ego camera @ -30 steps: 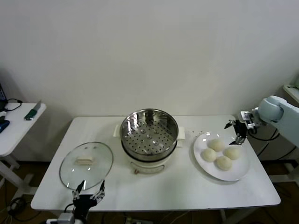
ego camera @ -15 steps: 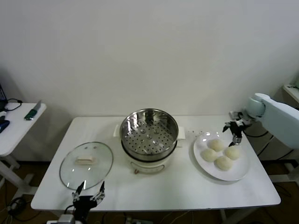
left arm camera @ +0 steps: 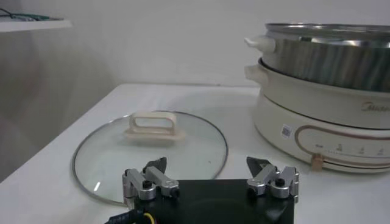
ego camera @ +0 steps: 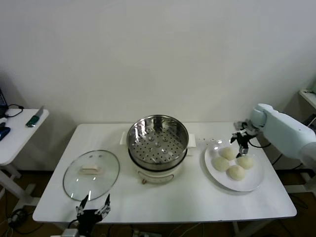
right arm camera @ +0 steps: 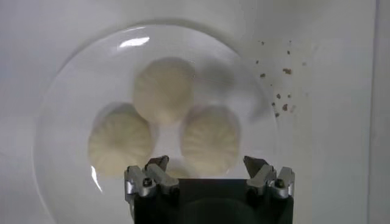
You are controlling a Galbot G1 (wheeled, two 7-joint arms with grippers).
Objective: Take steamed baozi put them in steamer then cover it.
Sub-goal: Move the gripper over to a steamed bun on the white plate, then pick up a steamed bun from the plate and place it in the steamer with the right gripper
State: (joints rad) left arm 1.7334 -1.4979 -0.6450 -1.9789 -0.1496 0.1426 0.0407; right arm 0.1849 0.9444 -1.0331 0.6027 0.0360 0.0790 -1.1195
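Note:
Several cream-white steamed baozi lie on a white plate at the table's right. My right gripper hangs open above the plate's far edge, close to the rear baozi; in the right wrist view the baozi lie just beyond my open gripper, nothing held. The shiny steamer stands uncovered and empty in the middle. The glass cover lies flat at the left. My left gripper waits open at the front edge, near the cover.
A white side table with small tools stands at the far left. Crumbs speckle the table beside the plate. The steamer's white base rises close to the right of the cover in the left wrist view.
My right arm has lowered its open gripper towards the baozi, shifting slightly left. The left gripper has sunk slightly at the front edge.

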